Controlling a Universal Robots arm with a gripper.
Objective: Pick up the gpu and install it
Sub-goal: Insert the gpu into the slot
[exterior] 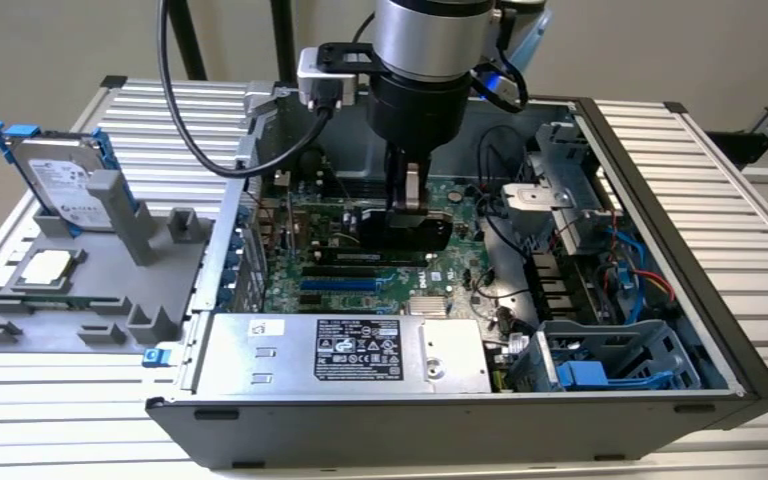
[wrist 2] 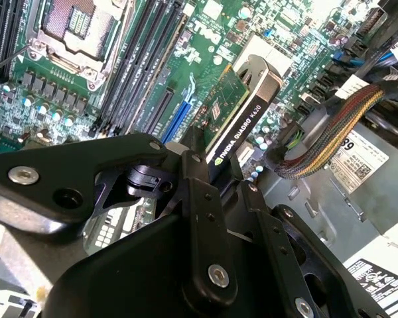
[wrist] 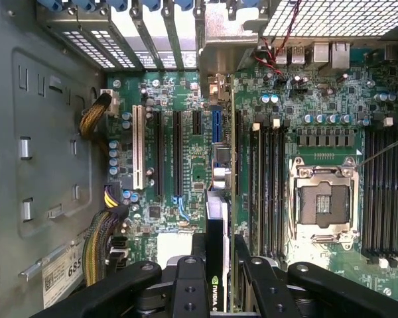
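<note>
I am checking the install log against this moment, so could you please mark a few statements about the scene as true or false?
1. The gripper is shut on the gpu, holding it edge-on above the motherboard. True.
2. The gpu lies flat on the grey tray outside the case. False: it is inside the computer case, gripped by the fingers.
3. The silver hard drive stands upright on the grey tray, on the exterior view's left. True.
4. The CPU socket carries a fan and heatsink. False: it is bare.
5. The arm reaches into the case from above. True.
</note>
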